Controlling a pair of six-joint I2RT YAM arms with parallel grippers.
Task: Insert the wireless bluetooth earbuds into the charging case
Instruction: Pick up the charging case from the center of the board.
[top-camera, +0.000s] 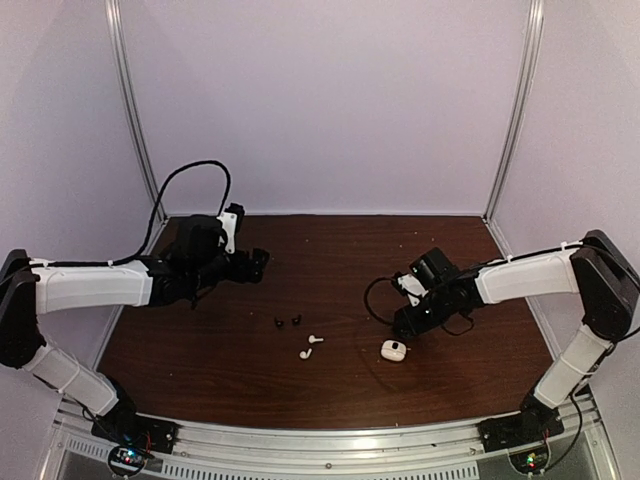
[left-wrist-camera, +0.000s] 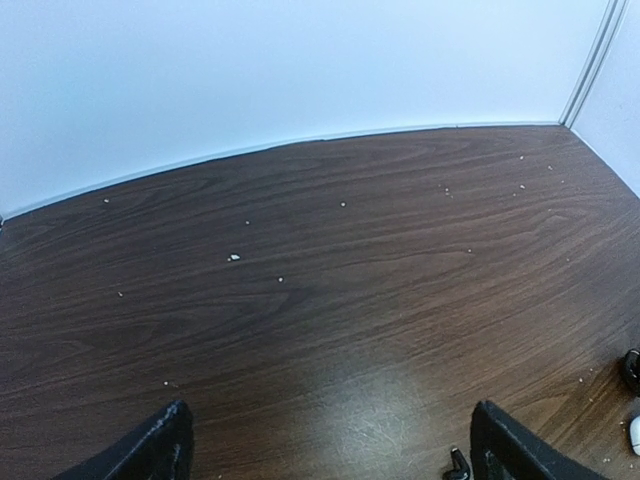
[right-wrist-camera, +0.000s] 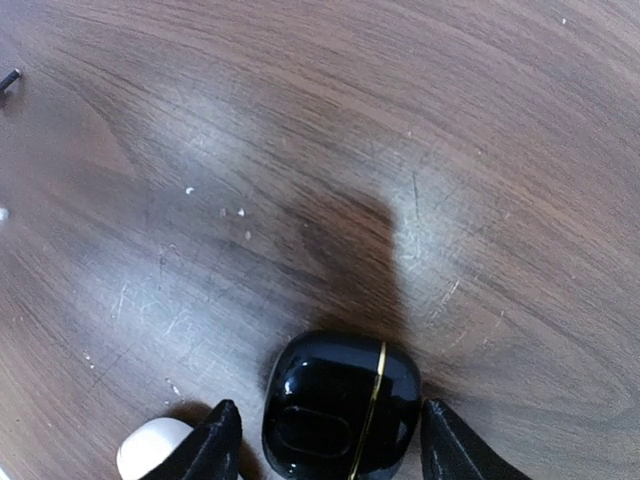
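Observation:
Two stubby black earbuds and two white stemmed earbuds lie loose on the table's middle. A closed glossy black charging case with a gold seam lies flat between the fingers of my right gripper, which is open with small gaps on both sides. In the top view the right gripper hides this case. A white charging case sits just beside it and also shows in the right wrist view. My left gripper is open and empty, left of and behind the earbuds, over bare wood.
The dark wood table is walled by white panels at the back and sides. A black cable loops beside the right wrist. A dark speck and a white one sit at the right edge of the left wrist view.

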